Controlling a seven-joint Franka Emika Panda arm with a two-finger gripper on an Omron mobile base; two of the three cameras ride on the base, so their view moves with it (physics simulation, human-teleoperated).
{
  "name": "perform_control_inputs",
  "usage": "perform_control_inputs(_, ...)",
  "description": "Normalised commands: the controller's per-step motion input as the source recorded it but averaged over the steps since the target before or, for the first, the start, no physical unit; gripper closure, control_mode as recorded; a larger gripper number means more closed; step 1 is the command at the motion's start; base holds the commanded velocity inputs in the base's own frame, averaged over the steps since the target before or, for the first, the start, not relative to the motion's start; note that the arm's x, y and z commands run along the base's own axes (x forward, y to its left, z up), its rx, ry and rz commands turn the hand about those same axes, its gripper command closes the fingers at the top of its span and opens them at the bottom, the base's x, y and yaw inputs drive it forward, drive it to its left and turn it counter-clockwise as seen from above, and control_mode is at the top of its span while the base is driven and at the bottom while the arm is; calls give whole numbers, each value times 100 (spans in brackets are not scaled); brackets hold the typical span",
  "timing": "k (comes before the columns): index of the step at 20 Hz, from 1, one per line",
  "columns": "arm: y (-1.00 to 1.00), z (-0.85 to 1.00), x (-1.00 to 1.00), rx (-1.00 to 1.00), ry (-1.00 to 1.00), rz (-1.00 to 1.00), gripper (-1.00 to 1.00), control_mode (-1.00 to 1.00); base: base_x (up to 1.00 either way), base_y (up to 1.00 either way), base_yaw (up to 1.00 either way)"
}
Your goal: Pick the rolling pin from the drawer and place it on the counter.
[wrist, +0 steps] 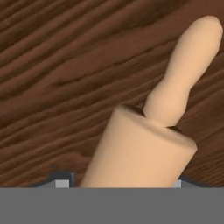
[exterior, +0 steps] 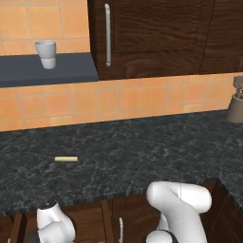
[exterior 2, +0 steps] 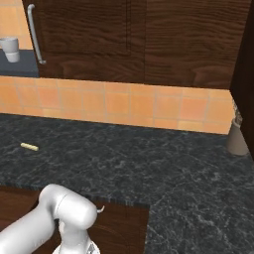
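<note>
The rolling pin (wrist: 140, 153), light tan wood with a narrow knobbed handle pointing up and right, lies on the dark wood floor of the drawer (wrist: 57, 87). It sits very close in the hand view. My gripper (wrist: 119, 183) straddles the pin's thick body, with a dark fingertip pressed against each side, shut on it. In the base views the arm bends down into the open drawer (exterior: 90, 218) (exterior 2: 124, 223), below the front edge of the black marbled counter (exterior: 133, 152) (exterior 2: 149, 163).
A short pale yellow stick (exterior: 66, 159) (exterior 2: 29, 146) lies on the counter's left part. A utensil pot (exterior: 236, 107) (exterior 2: 238, 136) stands at the far right by the tiled wall. A cup (exterior: 46, 53) rests on the blue-grey shelf (exterior: 47, 71); dark cabinets hang above.
</note>
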Motion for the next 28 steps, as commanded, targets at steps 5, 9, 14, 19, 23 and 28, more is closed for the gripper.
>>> perform_control_inputs(5, -14, 100, -36, -1, -5, 0, 100, -100, 0, 0, 0)
perform_control_inputs(9, -50, 100, 24, 0, 1, 0, 100, -100, 0, 0, 0)
perform_control_inputs(14, -72, 100, 77, 2, 0, 0, 100, -100, 0, 0, 0)
perform_control_inputs(19, -100, 84, 99, 8, 0, 0, 100, -100, 0, 0, 0)
perform_control_inputs(23, -100, 13, 100, 7, 0, 8, 100, -100, 0, 0, 0)
perform_control_inputs(28, -100, 0, 100, 4, 0, 11, 100, -100, 0, 0, 0)
